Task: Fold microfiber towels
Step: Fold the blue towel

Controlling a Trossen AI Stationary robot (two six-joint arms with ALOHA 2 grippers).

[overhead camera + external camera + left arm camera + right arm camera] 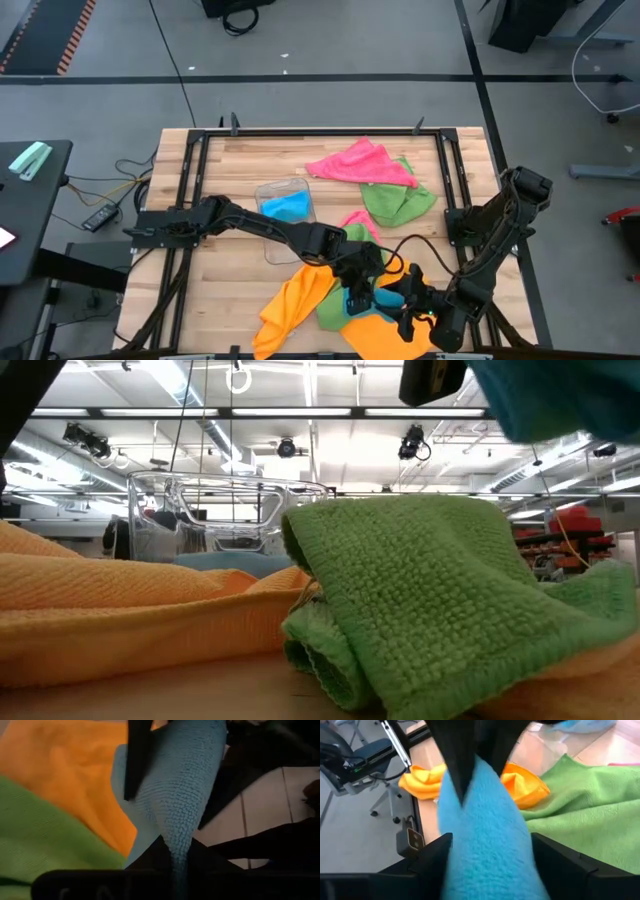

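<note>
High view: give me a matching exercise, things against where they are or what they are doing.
1 orange towel
2 tray
3 left hand
4 right hand

A pinching the lifted blue towel
B holds a blue cloth
C lies at the near edge, against a green towel
D near right corner, a finger either side of the blue towel

Pairs: 1C, 2B, 3A, 4D

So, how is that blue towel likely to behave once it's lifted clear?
Probably floppy: the blue towel hangs in a limp fold from the left gripper. Likely light, since it drapes without stretching taut. Its nubby pile looks grippy, so slipping seems unlikely; the right gripper also straddles it.
</note>
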